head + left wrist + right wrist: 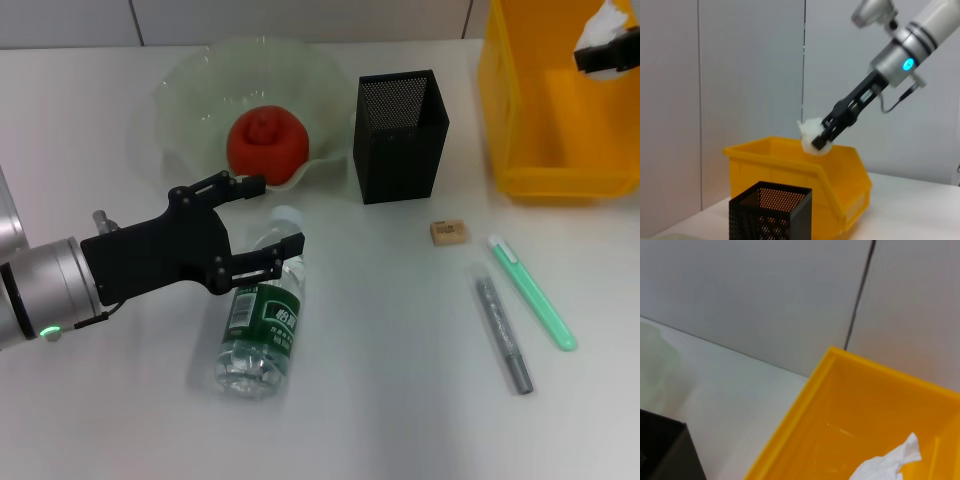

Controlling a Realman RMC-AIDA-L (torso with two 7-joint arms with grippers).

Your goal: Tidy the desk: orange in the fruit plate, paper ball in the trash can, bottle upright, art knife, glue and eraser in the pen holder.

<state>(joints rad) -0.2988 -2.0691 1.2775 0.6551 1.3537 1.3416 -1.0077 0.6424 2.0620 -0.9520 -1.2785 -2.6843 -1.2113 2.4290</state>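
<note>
The bottle (262, 325) lies on its side, white cap toward the fruit plate (195, 85). My left gripper (275, 213) is open, one finger on each side of the bottle's cap end. The orange (265, 140) sits in the fruit plate. At the far right, my right gripper (592, 52) is shut on the paper ball (603, 22) above the trash can (520, 120). The left wrist view shows that gripper (822, 137) holding the paper ball (810, 132) over the trash can's (790, 170) rim. The eraser (449, 232), green art knife (530, 290) and grey glue stick (503, 333) lie right of the pen holder (400, 135).
The pen holder (770, 212) stands between the fruit plate and the trash can. In the right wrist view the paper ball (885, 465) hangs over the trash can's (850, 415) yellow inside. A white wall lies behind the table.
</note>
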